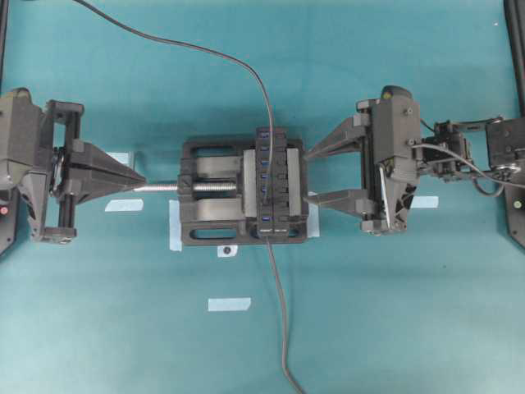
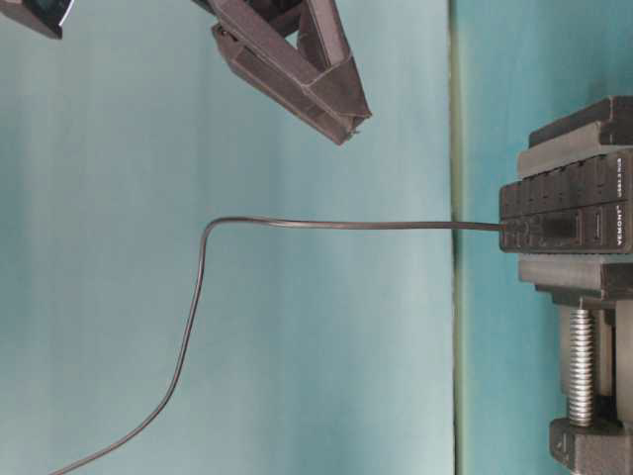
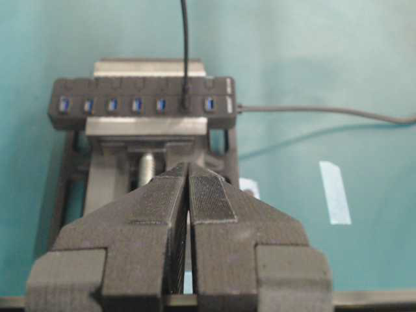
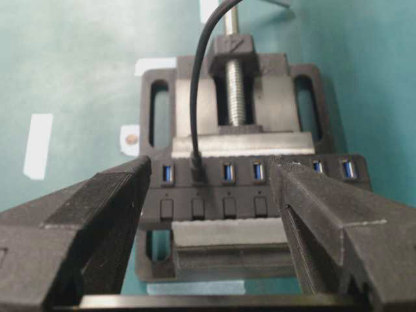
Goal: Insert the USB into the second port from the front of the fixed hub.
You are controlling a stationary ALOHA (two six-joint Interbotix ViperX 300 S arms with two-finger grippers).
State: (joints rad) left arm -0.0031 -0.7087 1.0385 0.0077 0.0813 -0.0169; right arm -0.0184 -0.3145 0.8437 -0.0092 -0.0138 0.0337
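The fixed hub (image 1: 275,185) is clamped in a vise in the middle of the table, its column of blue ports (image 4: 227,171) facing up. The USB (image 4: 197,166) sits plugged into the second port from the front (image 3: 185,99). Its thin cable (image 1: 205,51) arcs up and away to the back left. My left gripper (image 1: 139,180) is shut and empty, its tip at the end of the vise screw, left of the hub. My right gripper (image 1: 309,175) is open just right of the hub, and its fingers (image 4: 123,195) frame the front ports without touching the plug.
The black vise (image 1: 205,226) with its silver screw (image 1: 160,187) stands on teal cloth. The hub's own cable (image 1: 280,328) runs toward the front edge. Pale tape patches (image 1: 229,304) mark the cloth. Dark frame posts (image 1: 517,49) line the side edges.
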